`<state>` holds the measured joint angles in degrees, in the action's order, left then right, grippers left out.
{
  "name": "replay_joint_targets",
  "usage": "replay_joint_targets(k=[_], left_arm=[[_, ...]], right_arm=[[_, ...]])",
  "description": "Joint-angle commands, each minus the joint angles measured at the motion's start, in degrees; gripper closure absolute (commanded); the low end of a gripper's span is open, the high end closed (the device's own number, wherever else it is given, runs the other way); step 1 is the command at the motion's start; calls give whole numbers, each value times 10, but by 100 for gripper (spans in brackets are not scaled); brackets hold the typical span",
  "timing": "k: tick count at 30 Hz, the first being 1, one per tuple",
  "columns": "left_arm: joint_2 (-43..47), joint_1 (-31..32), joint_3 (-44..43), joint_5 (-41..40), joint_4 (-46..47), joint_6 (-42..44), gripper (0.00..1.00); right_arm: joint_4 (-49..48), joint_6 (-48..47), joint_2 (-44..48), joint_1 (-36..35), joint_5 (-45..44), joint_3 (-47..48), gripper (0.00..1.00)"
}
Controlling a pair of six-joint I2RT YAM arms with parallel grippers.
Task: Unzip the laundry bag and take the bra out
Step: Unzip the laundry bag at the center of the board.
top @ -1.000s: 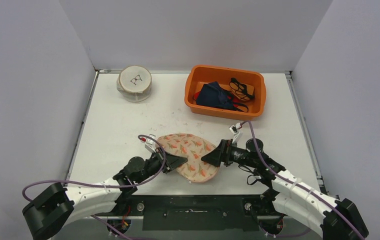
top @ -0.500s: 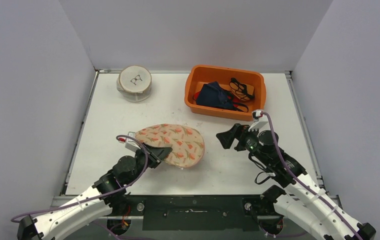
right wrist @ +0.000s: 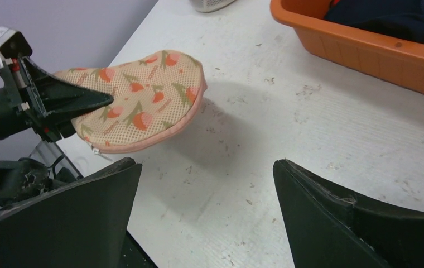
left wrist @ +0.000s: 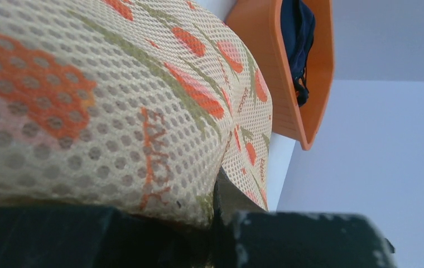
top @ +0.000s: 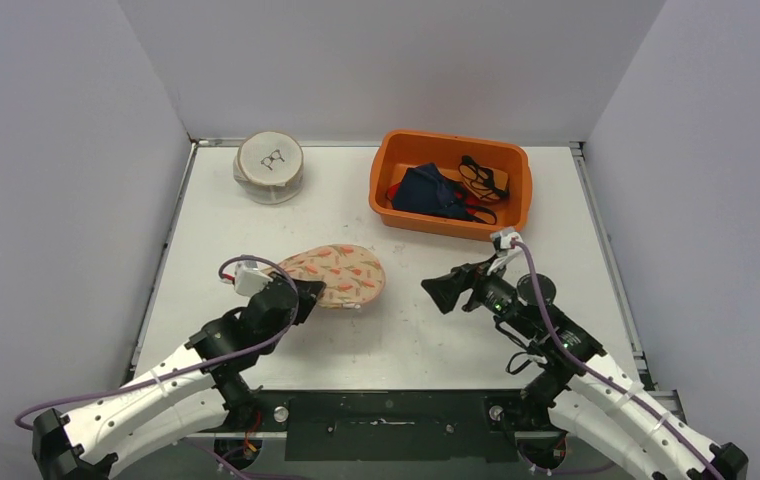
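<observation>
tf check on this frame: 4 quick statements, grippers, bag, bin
1. The left gripper is clamped on the floral mesh bag. True.
2. The right gripper is closed on the bag too. False: it is open and apart from the bag.
3. The orange bin is empty. False: it holds a dark blue garment, among other items.
4. A round white container stands at the far left of the table. True.
</observation>
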<state>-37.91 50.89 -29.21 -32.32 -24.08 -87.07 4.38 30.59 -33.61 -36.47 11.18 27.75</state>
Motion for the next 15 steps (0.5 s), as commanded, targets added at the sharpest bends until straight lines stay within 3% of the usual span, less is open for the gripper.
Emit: replay_joint_targets(k=[1,7,10,12,15], left_arm=[[-16,-3,-55,-34,-16,-50,100],[-34,-11,-63,-29,-27,-85,100],[-53,-27,-73,10,-39,-86,100],[-75,-44,-89,47,-56,-71,100],[-109,-69,-122,82,-102,-53,100]], right_arm=[[-110,-16,-35,-48,-2,-14,6],[-226,25,-83,-166,-131,-48,7],[-321,76,-129,-202,-150,-77,6],[-347,90,-158,-212,-147,-77,6],[-337,74,-203,-213,-75,-46,10]])
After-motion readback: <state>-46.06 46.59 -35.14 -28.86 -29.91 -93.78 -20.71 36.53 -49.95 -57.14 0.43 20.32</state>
